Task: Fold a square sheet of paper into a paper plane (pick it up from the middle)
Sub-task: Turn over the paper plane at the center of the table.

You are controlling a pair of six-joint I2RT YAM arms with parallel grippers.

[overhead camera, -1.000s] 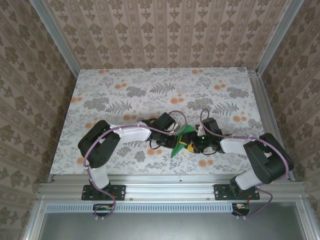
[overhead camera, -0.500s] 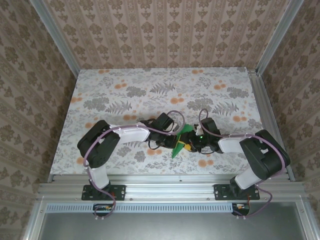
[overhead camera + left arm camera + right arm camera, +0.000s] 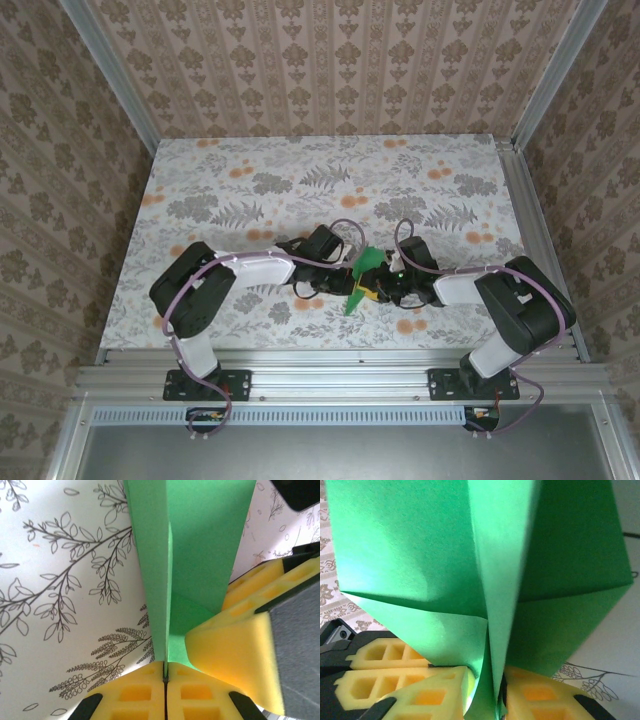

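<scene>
Where its two yellow foam pads [image 3: 150, 677] meet flat against each other, the left hand [image 3: 165, 672] is clenched on an edge of the bright-green creased sheet of paper [image 3: 200, 540], which runs away from the grip as a folded ridge. The right hand [image 3: 487, 700] has a yellow pad on each side of the same sheet's fold; whether it pinches I cannot tell. From above, the sheet sits upright between both hands, over the near middle of the grey-and-orange floral-print bench [image 3: 250, 170].
</scene>
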